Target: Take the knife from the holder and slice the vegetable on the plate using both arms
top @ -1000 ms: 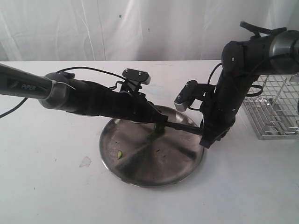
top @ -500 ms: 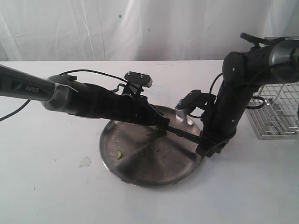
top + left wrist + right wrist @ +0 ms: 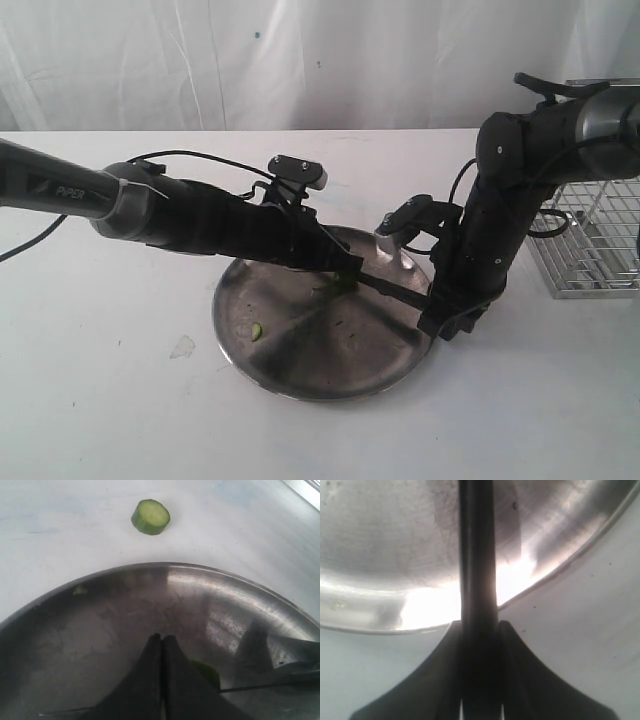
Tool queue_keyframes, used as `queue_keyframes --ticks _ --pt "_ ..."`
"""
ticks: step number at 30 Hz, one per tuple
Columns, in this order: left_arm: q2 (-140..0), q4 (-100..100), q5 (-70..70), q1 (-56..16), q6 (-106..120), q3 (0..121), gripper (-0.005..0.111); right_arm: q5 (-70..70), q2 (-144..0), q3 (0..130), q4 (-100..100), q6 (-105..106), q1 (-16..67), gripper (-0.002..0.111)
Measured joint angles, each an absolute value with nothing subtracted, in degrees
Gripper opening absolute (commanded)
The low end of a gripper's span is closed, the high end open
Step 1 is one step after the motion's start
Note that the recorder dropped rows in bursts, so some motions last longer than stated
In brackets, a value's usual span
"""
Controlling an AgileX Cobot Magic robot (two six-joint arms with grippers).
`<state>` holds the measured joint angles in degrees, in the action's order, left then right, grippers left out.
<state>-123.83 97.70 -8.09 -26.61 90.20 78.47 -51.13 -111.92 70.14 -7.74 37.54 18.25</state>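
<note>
The steel plate (image 3: 320, 345) lies mid-table. My left gripper (image 3: 346, 273) reaches low over its far side, fingers pressed together (image 3: 162, 638). The dark green vegetable (image 3: 208, 673) shows beside and under those fingers, with a sliver of green between them. My right gripper (image 3: 432, 303) at the plate's right rim is shut on the knife's black handle (image 3: 477, 580). The knife (image 3: 392, 289) lies low across the plate, its blade reaching the vegetable (image 3: 338, 286). Its thin edge (image 3: 270, 685) shows in the left wrist view. The wire holder (image 3: 590, 240) stands at the far right.
A small green slice (image 3: 256, 331) lies on the plate's left part. A round green slice (image 3: 150, 516) sits on the white table beyond the rim. A pale scrap (image 3: 183, 347) lies on the table left of the plate. A white curtain hangs behind.
The right arm has dropped and moved slightly to the front, bringing the knife down close to the plate at the vegetable. The left arm stays over the vegetable.
</note>
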Motion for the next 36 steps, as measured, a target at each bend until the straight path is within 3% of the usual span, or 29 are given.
queue_keyframes --ticks 15,24,36 --pt "-113.21 93.43 -11.03 -26.61 92.13 80.44 0.000 -51.79 -111.92 70.14 -8.88 35.99 18.25 0.000" --pt "-116.39 85.51 -20.17 -26.61 96.14 74.06 0.000 -51.79 -111.92 70.14 -9.02 35.99 18.25 0.000" --pt "-120.10 96.00 -26.76 -26.61 101.40 74.06 0.000 -51.79 -111.92 70.14 -9.05 35.99 18.25 0.000"
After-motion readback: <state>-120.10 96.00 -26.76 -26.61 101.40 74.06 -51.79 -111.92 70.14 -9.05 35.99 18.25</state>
